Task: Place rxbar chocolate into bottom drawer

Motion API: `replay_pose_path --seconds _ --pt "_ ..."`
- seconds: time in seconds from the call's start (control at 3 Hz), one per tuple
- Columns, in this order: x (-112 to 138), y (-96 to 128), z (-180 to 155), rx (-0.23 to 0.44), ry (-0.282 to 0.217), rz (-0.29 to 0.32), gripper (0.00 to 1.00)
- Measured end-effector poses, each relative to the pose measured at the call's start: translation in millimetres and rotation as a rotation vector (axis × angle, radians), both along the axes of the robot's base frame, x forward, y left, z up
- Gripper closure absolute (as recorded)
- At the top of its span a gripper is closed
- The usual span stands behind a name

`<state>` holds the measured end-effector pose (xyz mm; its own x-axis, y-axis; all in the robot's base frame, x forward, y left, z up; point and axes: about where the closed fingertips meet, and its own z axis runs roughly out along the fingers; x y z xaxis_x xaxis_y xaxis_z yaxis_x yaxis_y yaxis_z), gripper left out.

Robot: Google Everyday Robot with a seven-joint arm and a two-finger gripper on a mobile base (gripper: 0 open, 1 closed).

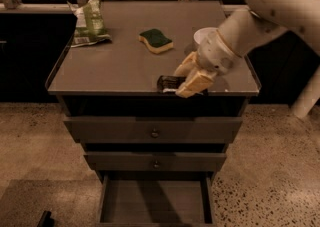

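Rxbar chocolate (169, 83) held just above cabinet top (125, 66), end hidden behind gripper (188, 78).

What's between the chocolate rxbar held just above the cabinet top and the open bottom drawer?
Camera view: the shut top drawer and middle drawer lie between the rxbar chocolate and the bottom drawer. The gripper is at the bar, near the cabinet's front edge.

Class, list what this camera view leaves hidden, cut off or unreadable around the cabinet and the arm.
1. rxbar chocolate: its right end is hidden under the gripper at the tabletop's front edge, camera view.
2. bottom drawer: its front is cut off by the picture's lower edge.
3. green chip bag: its print is too small to read.
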<state>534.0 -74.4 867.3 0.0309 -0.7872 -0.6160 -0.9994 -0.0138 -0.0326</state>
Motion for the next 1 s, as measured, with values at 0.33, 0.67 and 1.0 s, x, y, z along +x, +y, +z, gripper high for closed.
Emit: replay_pose_path --seconds 0.33,0.67,1.0 --pt "-41.0 12.7 2.0 0.158 -0.066 -0.033 1.0" --pt "-49.1 -9.0 -18.9 0.184 -0.063 -0.124 1.0" --pt "-49.1 -5.4 -19.2 0.175 -0.058 -0.113 1.0"
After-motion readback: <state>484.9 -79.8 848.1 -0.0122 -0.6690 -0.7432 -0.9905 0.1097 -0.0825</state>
